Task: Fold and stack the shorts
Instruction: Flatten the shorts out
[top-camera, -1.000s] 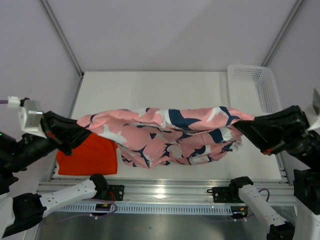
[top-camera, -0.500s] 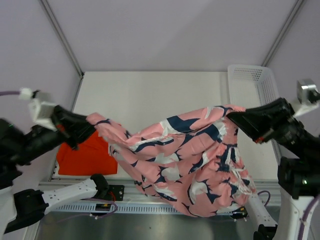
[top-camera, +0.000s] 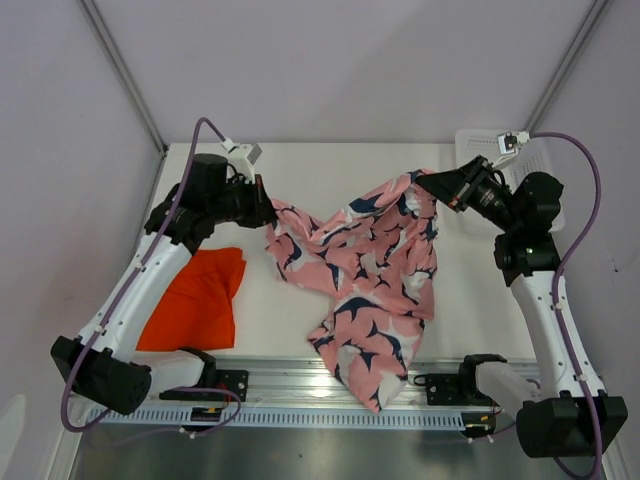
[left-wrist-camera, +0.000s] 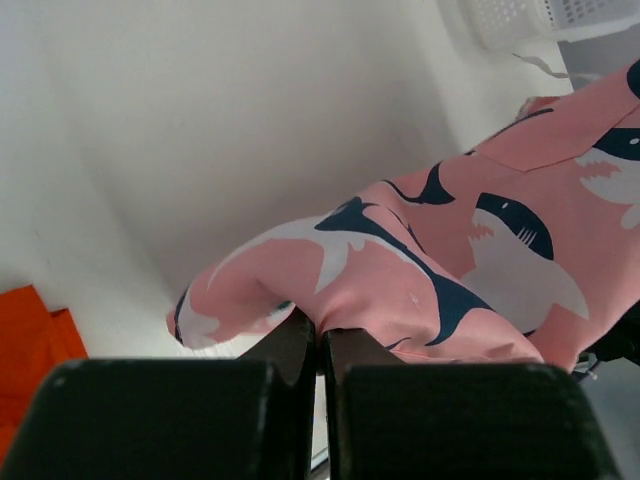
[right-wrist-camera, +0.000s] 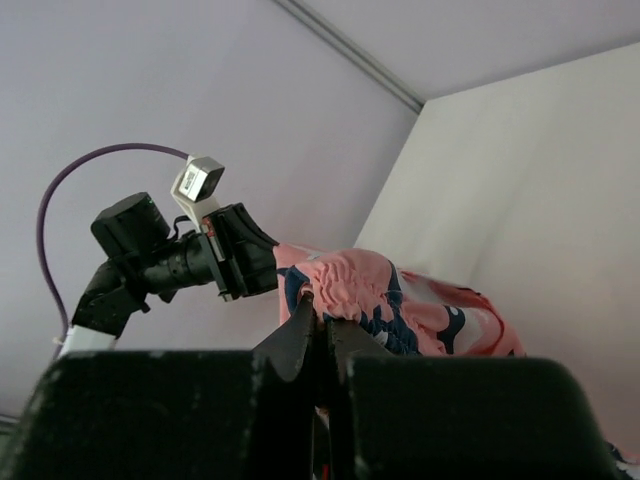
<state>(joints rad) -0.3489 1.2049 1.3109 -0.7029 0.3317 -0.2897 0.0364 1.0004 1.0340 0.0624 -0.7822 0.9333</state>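
Pink shorts (top-camera: 365, 265) are hung mid-table, corners pinched shut in left gripper (top-camera: 268, 211) at 10 o'clock and right gripper (top-camera: 426, 183) at 2. Orange shorts (top-camera: 195, 300) lie at 8. Cloth should be lowered evenly, kept taut.

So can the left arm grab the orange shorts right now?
Probably not yet. The left gripper is shut on a corner of the pink shorts. The orange shorts lie uncovered beside that arm, so once freed it likely could.

White mesh basket (top-camera: 475, 148) at table (top-camera: 330, 175) far-right corner — aluminium rail (top-camera: 330, 375) along near edge.
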